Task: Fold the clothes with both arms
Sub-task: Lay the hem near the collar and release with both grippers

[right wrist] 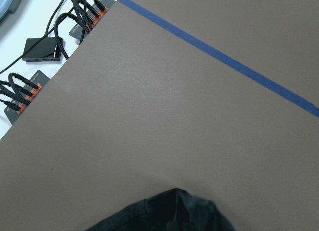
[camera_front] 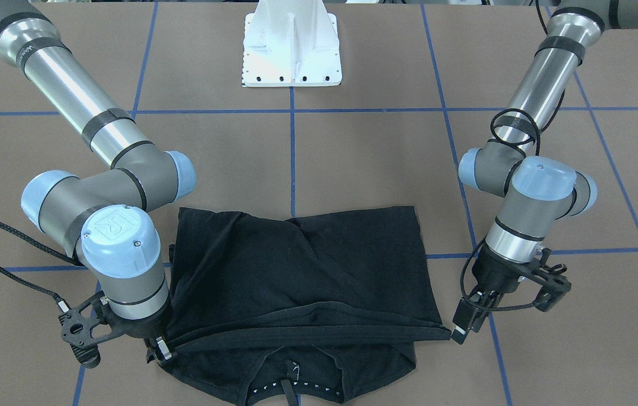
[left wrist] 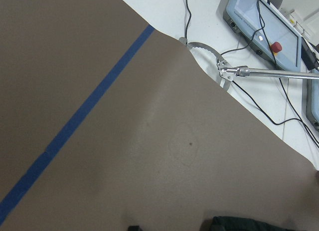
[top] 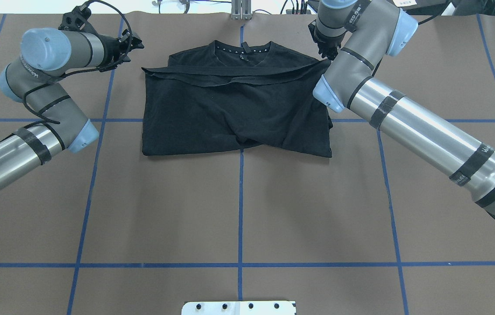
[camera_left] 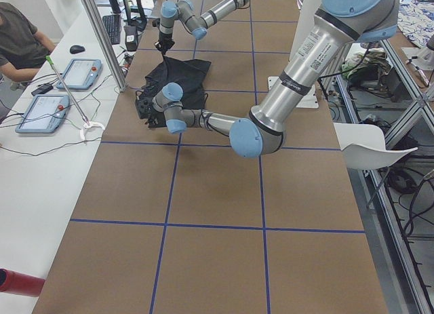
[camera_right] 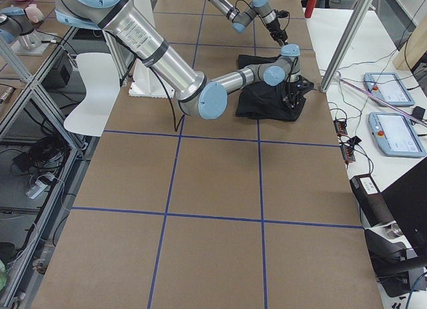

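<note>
The black T-shirt (camera_front: 296, 265) (top: 234, 109) lies flat on the brown table, folded across. Its folded edge runs just short of the collar (top: 242, 47). My right gripper (camera_front: 161, 348) is shut on one end of that edge, and bunched black cloth (right wrist: 169, 213) fills the bottom of the right wrist view. My left gripper (camera_front: 465, 327) (top: 131, 43) hovers at the other end with its fingers apart, their tips just beside the shirt's corner (camera_front: 447, 336). The left wrist view shows only a sliver of the shirt (left wrist: 249, 224) at the bottom, off to one side.
The white mounting base (camera_front: 292, 48) stands on the robot's side of the table. Blue tape lines (top: 241, 210) grid the brown surface. Beyond the shirt's far edge is a white side table with tablets (camera_left: 41, 114), cables (right wrist: 42, 49), a hoop-tipped rod (left wrist: 224, 74) and a seated person (camera_left: 17, 36).
</note>
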Motion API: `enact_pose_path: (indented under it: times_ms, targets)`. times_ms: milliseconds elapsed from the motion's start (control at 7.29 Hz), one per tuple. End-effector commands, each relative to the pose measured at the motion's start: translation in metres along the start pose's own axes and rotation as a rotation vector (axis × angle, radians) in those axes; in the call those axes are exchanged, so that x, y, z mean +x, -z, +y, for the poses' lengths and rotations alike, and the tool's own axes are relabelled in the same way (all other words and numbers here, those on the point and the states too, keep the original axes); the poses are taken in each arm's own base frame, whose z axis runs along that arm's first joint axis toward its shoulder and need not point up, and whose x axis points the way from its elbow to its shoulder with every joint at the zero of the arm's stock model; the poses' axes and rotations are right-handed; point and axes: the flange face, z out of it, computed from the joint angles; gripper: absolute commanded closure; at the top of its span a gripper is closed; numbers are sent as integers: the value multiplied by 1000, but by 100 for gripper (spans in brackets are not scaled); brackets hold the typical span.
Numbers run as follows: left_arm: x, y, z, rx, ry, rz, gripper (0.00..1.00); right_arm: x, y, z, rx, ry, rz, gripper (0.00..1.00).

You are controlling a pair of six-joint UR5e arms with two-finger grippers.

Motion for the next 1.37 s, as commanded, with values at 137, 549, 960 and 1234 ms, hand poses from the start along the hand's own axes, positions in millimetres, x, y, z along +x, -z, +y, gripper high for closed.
enact_pose_path:
  times_ms: [137,549,960,1234]
  targets:
    - [22,20,-2,-1,-8,52,1,10,10,21,-27,-46,-31,11]
    - [19,22,-2,-1,-9,49,1,138,28,38,-102,-116,-73,15]
    - [19,22,-2,0,-11,51,1,232,35,90,-163,-152,-47,17]
    - [20,23,-2,0,-11,52,1,238,29,124,-154,-129,-54,19]
